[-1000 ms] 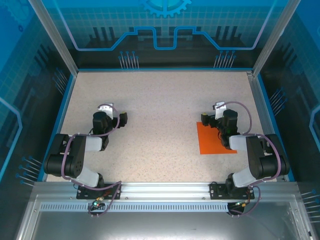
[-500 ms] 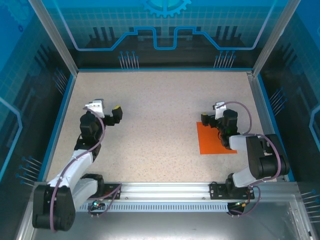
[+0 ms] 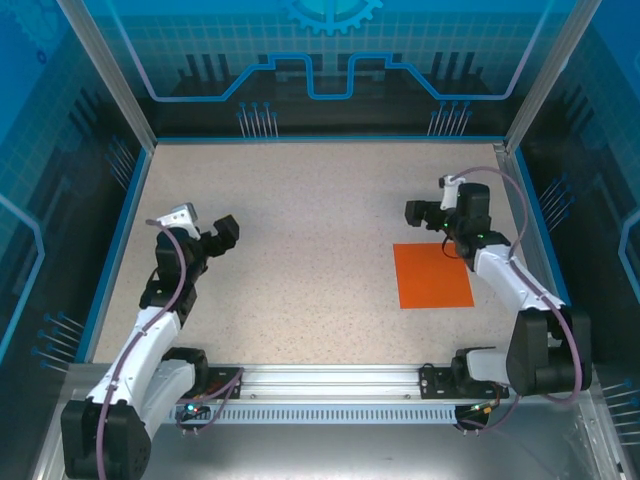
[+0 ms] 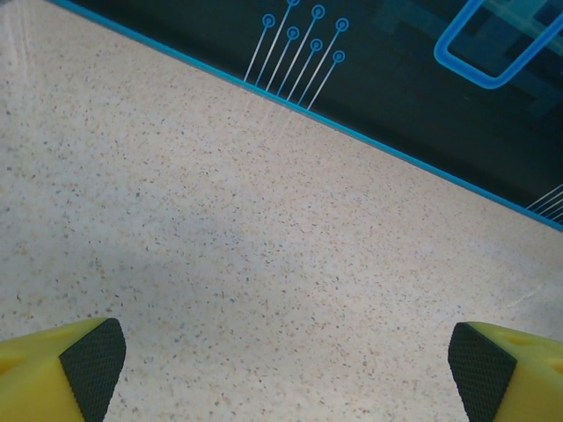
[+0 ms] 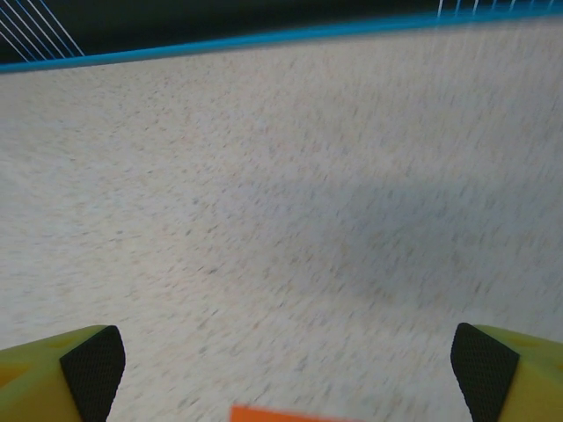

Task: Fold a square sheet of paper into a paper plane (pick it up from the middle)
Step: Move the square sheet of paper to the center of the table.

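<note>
The square sheet of paper [image 3: 432, 275] is a plain bright orange square lying flat on the right side of the speckled table. My right gripper [image 3: 417, 212] hovers open just beyond the sheet's far left corner, fingers pointing left. In the right wrist view the sheet's edge [image 5: 295, 414] peeks in at the bottom, below the wide-apart right gripper [image 5: 288, 369], which has nothing between its fingers. My left gripper [image 3: 226, 232] stands open over bare table at the left. Its yellow fingers [image 4: 62, 374] with black pads frame bare tabletop. A paper plane is out of view.
A blue-edged wall [image 3: 320, 138] bounds the table at the back, and metal frame posts [image 3: 105, 75] rise at the corners. The arm bases sit on the rail [image 3: 320, 380] along the near edge. Between the two arms lies speckled tabletop [image 3: 320, 250].
The left arm has unfolded and stretched out, carrying its gripper slightly left. The right arm has risen and moved its gripper back off the sheet, which now lies mostly uncovered.
</note>
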Tool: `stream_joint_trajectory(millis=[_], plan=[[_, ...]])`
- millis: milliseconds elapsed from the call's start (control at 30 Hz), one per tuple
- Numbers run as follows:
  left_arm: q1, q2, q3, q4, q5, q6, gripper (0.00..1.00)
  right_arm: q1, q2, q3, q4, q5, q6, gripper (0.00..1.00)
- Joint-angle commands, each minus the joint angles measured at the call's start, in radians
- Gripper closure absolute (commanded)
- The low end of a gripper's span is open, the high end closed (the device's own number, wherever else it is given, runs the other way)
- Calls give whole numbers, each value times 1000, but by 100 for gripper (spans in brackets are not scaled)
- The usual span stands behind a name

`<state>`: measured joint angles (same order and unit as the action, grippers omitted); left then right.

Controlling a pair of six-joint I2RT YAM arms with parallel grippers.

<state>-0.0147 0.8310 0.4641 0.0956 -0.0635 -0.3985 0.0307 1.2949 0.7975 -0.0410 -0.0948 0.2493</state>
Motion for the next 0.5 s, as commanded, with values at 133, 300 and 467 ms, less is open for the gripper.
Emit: stream_joint_trajectory(millis=[133, 300, 467], plan=[[10, 35, 62, -88, 140, -142, 2, -111, 56, -28, -289, -299, 256, 1], [10, 123, 109, -138, 294, -130, 2, -32, 18, -78, -308, -265, 250, 2], [-42, 188, 101, -97, 398, -146, 1, 70, 27, -64, -377, -143, 263, 5]])
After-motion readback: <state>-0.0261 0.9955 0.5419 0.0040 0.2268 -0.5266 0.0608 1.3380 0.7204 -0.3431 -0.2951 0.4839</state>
